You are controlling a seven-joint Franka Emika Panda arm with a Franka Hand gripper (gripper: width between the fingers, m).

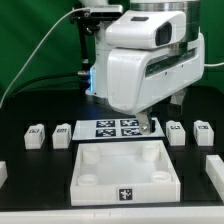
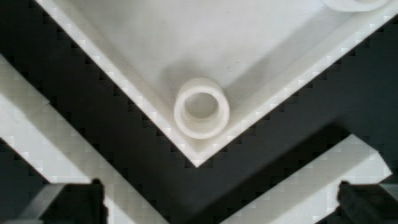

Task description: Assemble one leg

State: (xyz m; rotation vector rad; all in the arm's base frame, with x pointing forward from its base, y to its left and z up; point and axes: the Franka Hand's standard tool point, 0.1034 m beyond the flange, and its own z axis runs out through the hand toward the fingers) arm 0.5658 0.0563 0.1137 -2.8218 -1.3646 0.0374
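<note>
Several legs, small white blocks with marker tags, stand in a row behind the panel: two at the exterior view's left [image 1: 35, 135] [image 1: 62, 133] and two at its right [image 1: 177, 131] [image 1: 203, 130]. The large white square panel [image 1: 122, 175] lies in front. My gripper [image 1: 145, 125] hangs over the panel's near right corner, apart from the legs. In the wrist view the gripper [image 2: 217, 206] is open and empty, its dark fingertips [image 2: 71, 206] spread wide. Below it is a panel corner [image 2: 267, 60] with a round hole [image 2: 201, 108]. No leg shows in the wrist view.
The marker board [image 1: 115, 127] lies behind the panel, between the leg pairs. Part of a white piece [image 1: 213, 168] shows at the right edge and another [image 1: 3, 172] at the left edge. The arm's body hides the table behind it.
</note>
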